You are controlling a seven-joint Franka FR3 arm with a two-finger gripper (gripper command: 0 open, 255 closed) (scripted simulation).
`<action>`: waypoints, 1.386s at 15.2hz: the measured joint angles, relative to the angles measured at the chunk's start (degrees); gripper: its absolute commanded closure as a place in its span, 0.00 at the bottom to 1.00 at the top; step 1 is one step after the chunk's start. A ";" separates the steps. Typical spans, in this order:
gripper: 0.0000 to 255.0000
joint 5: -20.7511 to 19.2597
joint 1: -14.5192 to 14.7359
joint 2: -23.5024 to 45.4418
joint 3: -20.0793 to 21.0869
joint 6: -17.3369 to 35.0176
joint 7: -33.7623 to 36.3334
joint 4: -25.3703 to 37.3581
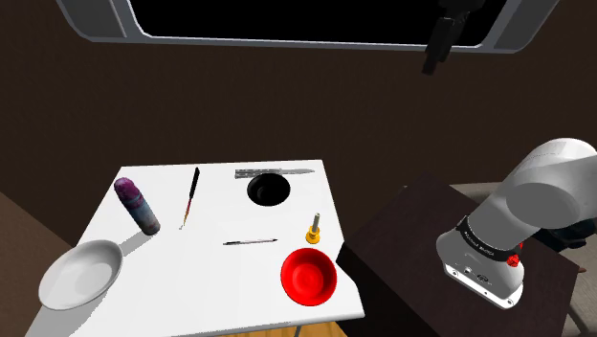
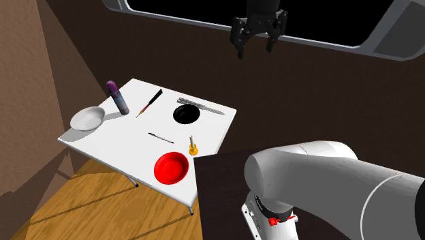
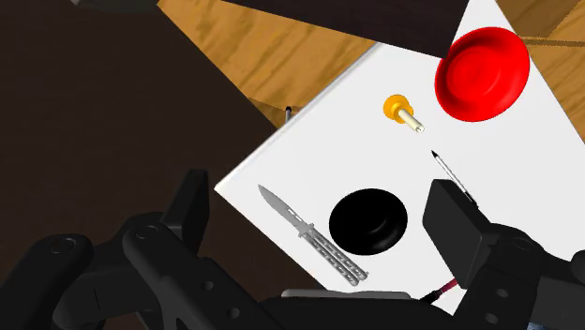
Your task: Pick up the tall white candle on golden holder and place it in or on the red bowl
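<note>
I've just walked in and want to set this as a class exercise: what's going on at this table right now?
A white robot arm's black gripper hangs high above the white table, fingers apart and holding nothing. The candle on its golden holder stands upright on the table, right beside the red bowl but not in it, so the pick-up has not begun. A black bowl, a knife and a pen lie nearby.
</note>
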 measured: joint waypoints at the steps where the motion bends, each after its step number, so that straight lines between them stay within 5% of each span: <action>1: 0.00 0.00 0.00 0.00 0.00 0.00 0.00 0.00; 12: 0.00 4.39 3.22 2.73 6.02 17.24 4.16 -14.46; 21: 0.00 7.40 5.64 13.81 12.26 36.17 7.74 -22.13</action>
